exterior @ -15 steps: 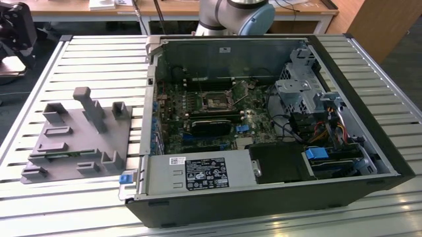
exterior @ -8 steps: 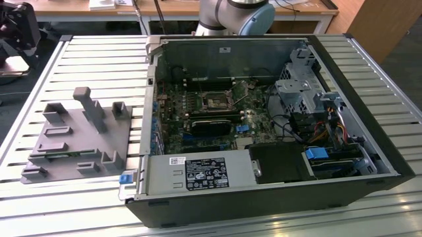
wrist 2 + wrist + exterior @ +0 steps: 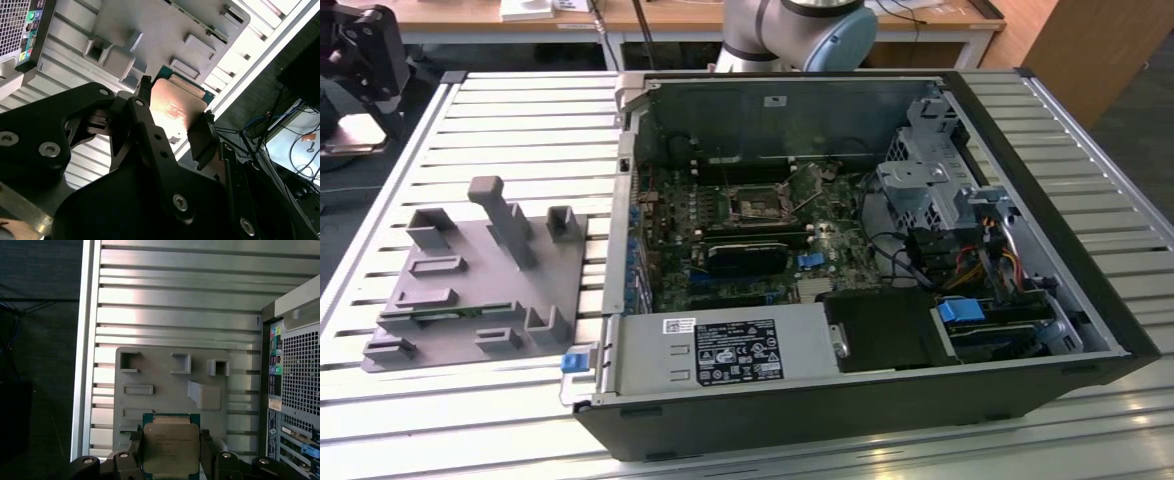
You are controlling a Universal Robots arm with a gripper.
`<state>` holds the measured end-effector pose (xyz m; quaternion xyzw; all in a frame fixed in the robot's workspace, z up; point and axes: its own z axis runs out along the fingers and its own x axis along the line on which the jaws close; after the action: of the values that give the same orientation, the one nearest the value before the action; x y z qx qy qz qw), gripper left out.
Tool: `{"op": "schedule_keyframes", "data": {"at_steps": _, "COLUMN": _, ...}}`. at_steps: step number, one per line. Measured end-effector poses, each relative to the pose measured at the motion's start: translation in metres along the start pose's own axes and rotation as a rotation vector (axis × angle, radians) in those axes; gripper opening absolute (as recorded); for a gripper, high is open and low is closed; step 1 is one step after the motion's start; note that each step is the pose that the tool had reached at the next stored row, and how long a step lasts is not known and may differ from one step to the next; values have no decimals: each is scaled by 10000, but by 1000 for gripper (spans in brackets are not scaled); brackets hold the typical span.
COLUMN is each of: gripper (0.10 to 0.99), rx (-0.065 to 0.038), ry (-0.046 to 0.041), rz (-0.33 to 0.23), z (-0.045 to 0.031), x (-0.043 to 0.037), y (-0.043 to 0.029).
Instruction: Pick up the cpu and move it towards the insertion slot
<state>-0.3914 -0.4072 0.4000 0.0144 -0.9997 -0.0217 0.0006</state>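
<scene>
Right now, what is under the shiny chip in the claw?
In the first wrist view, the cpu, gripped in the claw, hangs over the grey fixture plate on the slatted table. The patch of plate directly beneath it is covered.

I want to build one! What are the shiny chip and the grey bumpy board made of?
The cpu looks metal-topped: smooth, silvery, catching light, with a green rim, perhaps circuit board. The grey fixture plate looks like matte plastic: dull, even, no shine.
</scene>
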Motion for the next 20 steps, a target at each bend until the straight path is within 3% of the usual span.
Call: {"op": "schedule_keyframes", "data": {"at_steps": 20, "gripper": 541, "rx": 1, "ry": 1, "rz": 0, "z": -1, "x": -169, "y": -5}}
